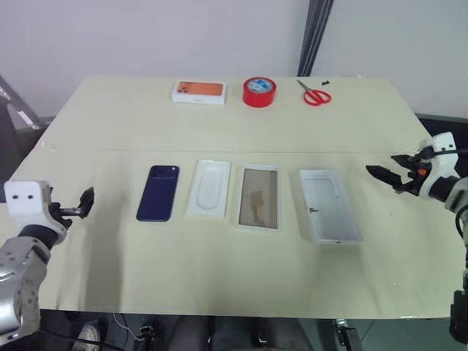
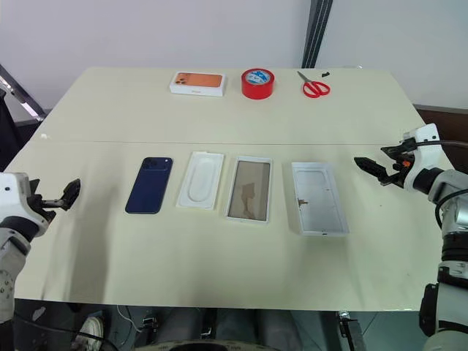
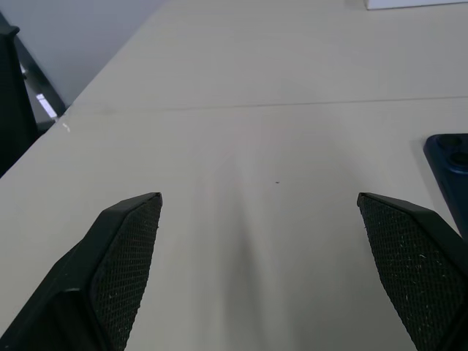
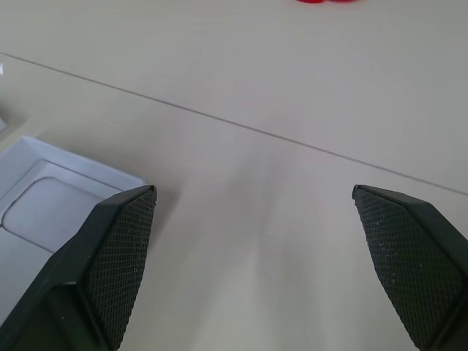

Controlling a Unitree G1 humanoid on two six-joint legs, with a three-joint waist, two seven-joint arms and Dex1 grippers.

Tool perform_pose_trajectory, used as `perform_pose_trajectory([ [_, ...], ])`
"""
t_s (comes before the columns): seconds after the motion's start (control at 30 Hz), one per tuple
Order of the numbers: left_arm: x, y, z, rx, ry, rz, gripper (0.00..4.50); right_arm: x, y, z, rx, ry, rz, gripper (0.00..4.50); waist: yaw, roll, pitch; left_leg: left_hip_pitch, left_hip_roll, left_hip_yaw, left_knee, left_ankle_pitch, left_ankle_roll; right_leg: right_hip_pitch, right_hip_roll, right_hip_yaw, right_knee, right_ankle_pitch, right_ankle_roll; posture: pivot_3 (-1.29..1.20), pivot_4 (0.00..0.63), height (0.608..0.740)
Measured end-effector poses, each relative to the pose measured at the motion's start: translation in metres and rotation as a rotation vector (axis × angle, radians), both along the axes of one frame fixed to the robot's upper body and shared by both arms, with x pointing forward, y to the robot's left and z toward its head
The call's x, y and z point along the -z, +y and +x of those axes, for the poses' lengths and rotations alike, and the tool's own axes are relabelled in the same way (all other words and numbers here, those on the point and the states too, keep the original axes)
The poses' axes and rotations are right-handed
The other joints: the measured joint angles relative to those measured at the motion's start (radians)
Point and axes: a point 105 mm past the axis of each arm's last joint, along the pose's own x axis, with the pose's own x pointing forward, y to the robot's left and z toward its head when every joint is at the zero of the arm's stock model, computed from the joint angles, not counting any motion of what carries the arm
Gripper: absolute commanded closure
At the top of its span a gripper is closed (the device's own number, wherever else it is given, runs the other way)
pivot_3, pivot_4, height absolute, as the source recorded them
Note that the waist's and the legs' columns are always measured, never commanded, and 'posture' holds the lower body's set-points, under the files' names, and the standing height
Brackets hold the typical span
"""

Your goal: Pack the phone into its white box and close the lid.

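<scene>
The dark blue phone (image 1: 158, 192) lies flat with its back up, left of centre on the table, and its corner (image 3: 450, 164) shows in the left wrist view. Right of it come a thin white insert (image 1: 208, 188), then the white box (image 1: 259, 197) with its tan inside up. The lid (image 1: 329, 205) lies furthest right with its white inside up, and its corner (image 4: 44, 197) shows in the right wrist view. My left gripper (image 1: 86, 200) hovers open to the left of the phone, apart from it. My right gripper (image 1: 383, 170) hovers open to the right of the lid, holding nothing.
Along the far edge of the beige table (image 1: 219, 278) stand a white box with an orange top (image 1: 199, 91), a red tape roll (image 1: 259, 91) and red scissors (image 1: 316, 95). A seam crosses the table behind the row of parts.
</scene>
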Motion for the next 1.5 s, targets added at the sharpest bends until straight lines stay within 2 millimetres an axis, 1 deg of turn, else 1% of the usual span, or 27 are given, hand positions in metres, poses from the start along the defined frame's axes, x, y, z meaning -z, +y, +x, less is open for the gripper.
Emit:
perform_pose_trajectory([
  [0.1,0.0,0.0,0.0,-0.001,0.0,0.0,0.0,-0.002,0.003,0.002,-0.009,-0.004,-0.002,0.01,0.0,0.0,0.0,0.0,0.0,0.0,0.0,0.0,0.0,0.0,0.0,0.0,0.0,0.0,0.0,0.0,0.15,0.74],
  [0.23,-0.003,-0.004,0.001,0.01,-0.008,-0.007,0.0,0.001,0.019,0.005,-0.069,-0.006,-0.01,0.01,0.0,0.0,0.0,0.0,0.0,0.0,0.0,0.0,0.0,0.0,0.0,0.0,0.0,0.0,0.0,0.0,0.15,0.74],
  [0.33,-0.007,-0.013,0.004,0.045,-0.023,-0.013,0.0,-0.001,0.035,0.006,-0.118,-0.02,-0.018,0.01,0.0,0.0,0.0,0.0,0.0,0.0,0.0,0.0,0.0,0.0,0.0,0.0,0.0,0.0,0.0,0.0,0.15,0.74],
  [0.43,-0.011,-0.029,0.009,0.101,-0.044,-0.05,0.0,-0.003,0.053,0.007,-0.181,-0.035,-0.033,0.01,0.001,0.0,0.0,0.0,0.0,0.0,0.0,0.0,0.0,0.0,0.0,0.0,0.0,0.0,0.0,0.0,0.15,0.74],
  [0.5,-0.013,-0.045,0.014,0.16,-0.049,-0.072,0.0,-0.001,0.066,0.006,-0.226,-0.034,-0.047,0.01,0.001,0.0,0.0,0.0,0.0,0.0,0.0,0.0,0.0,0.0,0.0,0.0,0.0,0.0,0.0,0.0,0.15,0.74],
  [0.57,-0.013,-0.075,0.022,0.264,-0.044,-0.099,0.0,-0.003,0.084,0.003,-0.283,-0.04,-0.042,0.01,0.005,0.0,0.0,-0.001,0.0,0.0,0.001,0.0,0.0,0.0,0.0,0.0,0.0,0.0,0.0,0.0,0.15,0.74],
  [0.63,-0.011,-0.109,0.03,0.386,-0.029,-0.132,0.0,-0.006,0.105,-0.001,-0.355,-0.055,-0.039,0.01,0.005,0.0,0.0,-0.001,0.0,0.0,0.001,0.0,0.0,0.0,0.0,0.0,0.0,0.0,0.0,0.0,0.15,0.74],
  [0.67,-0.011,-0.128,0.034,0.454,-0.013,-0.145,0.0,-0.008,0.116,-0.007,-0.395,-0.061,-0.054,0.01,0.007,0.0,0.0,-0.002,0.0,-0.001,0.001,0.0,0.0,0.0,0.001,-0.001,0.0,0.0,0.0,0.0,0.15,0.74],
  [0.7,-0.009,-0.141,0.037,0.495,0.008,-0.158,0.0,-0.007,0.125,-0.013,-0.428,-0.059,-0.071,0.01,0.006,0.0,0.0,-0.002,0.0,-0.001,0.001,0.0,0.0,0.0,0.001,-0.001,0.0,0.0,0.0,0.0,0.15,0.74],
  [0.73,-0.008,-0.152,0.04,0.525,0.031,-0.169,0.0,-0.004,0.135,-0.019,-0.468,-0.051,-0.085,0.01,0.005,0.0,0.0,-0.002,0.0,-0.001,0.001,0.0,0.0,0.0,0.001,-0.001,0.0,0.0,0.0,0.0,0.15,0.74],
  [0.8,-0.006,-0.165,0.045,0.558,0.078,-0.171,0.0,0.0,0.159,-0.033,-0.556,-0.038,-0.096,0.01,0.001,0.0,0.0,-0.001,0.0,-0.002,0.001,0.0,0.0,0.0,0.002,-0.001,0.001,0.0,0.0,0.0,0.15,0.74],
  [0.87,-0.001,-0.172,0.053,0.558,0.136,-0.173,0.0,0.002,0.176,-0.043,-0.611,-0.036,-0.101,0.01,-0.001,0.0,0.0,0.0,0.0,-0.002,0.002,0.0,0.0,0.0,0.003,-0.001,0.003,0.0,0.0,0.0,0.15,0.74],
  [0.93,0.009,-0.174,0.059,0.527,0.212,-0.185,0.0,0.002,0.189,-0.051,-0.654,-0.04,-0.108,0.01,-0.001,0.0,0.0,0.0,0.0,-0.002,0.003,0.0,0.0,0.0,0.004,-0.001,0.003,0.0,0.001,0.0,0.15,0.74],
  [1.0,0.018,-0.174,0.064,0.493,0.276,-0.213,0.0,0.001,0.198,-0.056,-0.688,-0.045,-0.124,0.01,0.001,-0.001,0.0,-0.001,0.0,-0.002,0.003,0.0,0.0,0.0,0.004,-0.001,0.003,0.0,0.001,0.0,0.15,0.74],
  [1.1,0.024,-0.183,0.067,0.494,0.338,-0.263,0.0,0.005,0.208,-0.062,-0.734,-0.038,-0.15,0.01,0.003,-0.001,0.0,-0.002,0.0,-0.003,0.004,0.0,0.0,0.0,0.004,-0.002,0.002,0.0,0.001,0.0,0.15,0.74],
  [1.3,0.031,-0.201,0.071,0.527,0.446,-0.364,0.0,0.011,0.216,-0.065,-0.772,-0.035,-0.17,0.01,0.004,-0.001,0.001,-0.002,0.0,-0.003,0.005,0.0,0.0,0.0,0.004,-0.003,0.002,0.0,0.001,0.0,0.15,0.74],
  [1.47,0.028,-0.203,0.076,0.524,0.48,-0.395,0.0,0.01,0.217,-0.064,-0.775,-0.049,-0.18,0.01,0.003,-0.001,0.0,-0.001,0.0,-0.003,0.005,0.001,-0.001,0.0,0.004,-0.002,0.003,0.0,0.001,0.0,0.15,0.74],
  [1.5,0.028,-0.203,0.077,0.522,0.48,-0.4,0.52,0.01,0.217,-0.064,-0.776,-0.05,-0.179,0.0,0.003,-0.001,0.0,-0.001,0.0,-0.003,0.005,0.001,-0.001,0.0,0.004,-0.002,0.003,0.0,0.001,0.0,0.15,0.74],
])
